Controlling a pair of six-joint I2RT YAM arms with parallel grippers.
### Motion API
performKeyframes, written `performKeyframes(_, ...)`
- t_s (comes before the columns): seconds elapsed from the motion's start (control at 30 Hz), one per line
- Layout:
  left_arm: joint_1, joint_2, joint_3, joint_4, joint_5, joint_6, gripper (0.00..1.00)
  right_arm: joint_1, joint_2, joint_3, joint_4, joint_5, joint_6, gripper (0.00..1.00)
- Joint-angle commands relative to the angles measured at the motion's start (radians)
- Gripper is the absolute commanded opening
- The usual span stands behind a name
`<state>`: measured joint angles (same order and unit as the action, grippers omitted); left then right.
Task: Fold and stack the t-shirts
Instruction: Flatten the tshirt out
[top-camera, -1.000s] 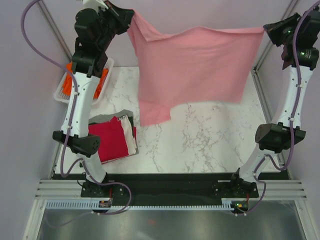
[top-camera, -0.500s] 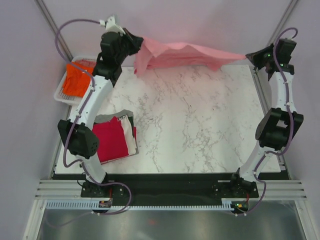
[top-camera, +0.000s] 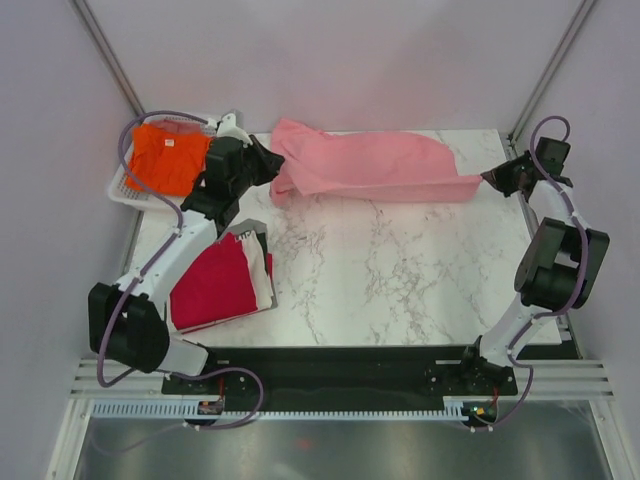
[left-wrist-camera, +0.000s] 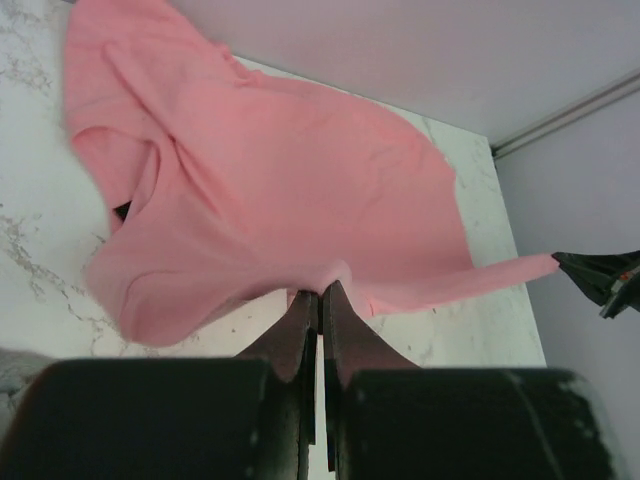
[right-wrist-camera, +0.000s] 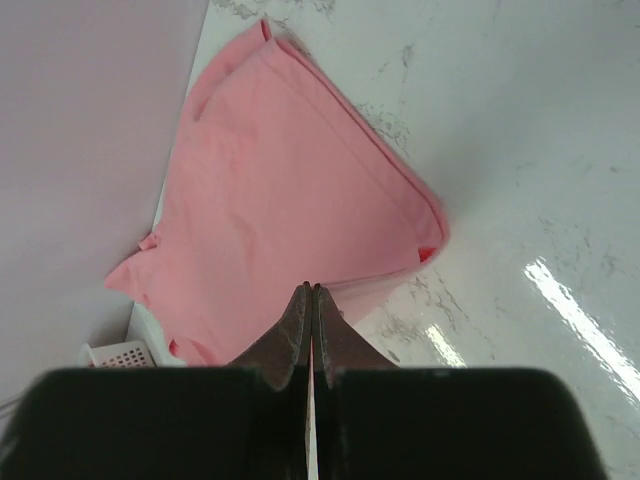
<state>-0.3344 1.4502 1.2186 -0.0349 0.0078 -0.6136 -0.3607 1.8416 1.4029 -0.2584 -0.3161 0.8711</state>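
The large light pink t-shirt (top-camera: 375, 166) lies stretched along the far edge of the marble table (top-camera: 400, 270). My left gripper (top-camera: 270, 165) is shut on its left end, seen in the left wrist view (left-wrist-camera: 320, 295). My right gripper (top-camera: 488, 180) is shut on its right corner, seen in the right wrist view (right-wrist-camera: 313, 290). The pink shirt shows in both wrist views (left-wrist-camera: 270, 200) (right-wrist-camera: 290, 200). A crimson red t-shirt (top-camera: 215, 280) lies folded on a grey and a white one at the near left. An orange t-shirt (top-camera: 167, 157) sits in the basket.
The white mesh basket (top-camera: 120, 187) stands at the far left corner. Pale lilac walls and metal frame posts (top-camera: 545, 70) close in the table at the back and sides. The right arm's tip shows at the right of the left wrist view (left-wrist-camera: 605, 275).
Both arms have come down from high up. The pink shirt, first hanging spread between them, now rests on the table's far edge.
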Motion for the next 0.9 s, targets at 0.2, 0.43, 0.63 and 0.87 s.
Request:
performKeyframes(0.2, -0.070, -0.189, -0.142, -0.031, -0.034, -0.043, 0.02, -0.122, -0.269, -0.212, 0.062, 0.038, -0.027, 0.00)
performKeyframes(0.43, -0.149, -0.278, -0.252, -0.141, -0.061, -0.064, 0.02, -0.187, -0.413, -0.370, 0.028, 0.038, -0.098, 0.00)
performKeyframes(0.63, -0.204, -0.358, -0.366, -0.181, -0.078, -0.106, 0.02, -0.187, -0.542, -0.512, 0.005, 0.078, -0.148, 0.00)
performKeyframes(0.87, -0.222, -0.418, -0.435, -0.227, -0.107, -0.120, 0.02, -0.185, -0.614, -0.581, -0.033, 0.140, -0.188, 0.00)
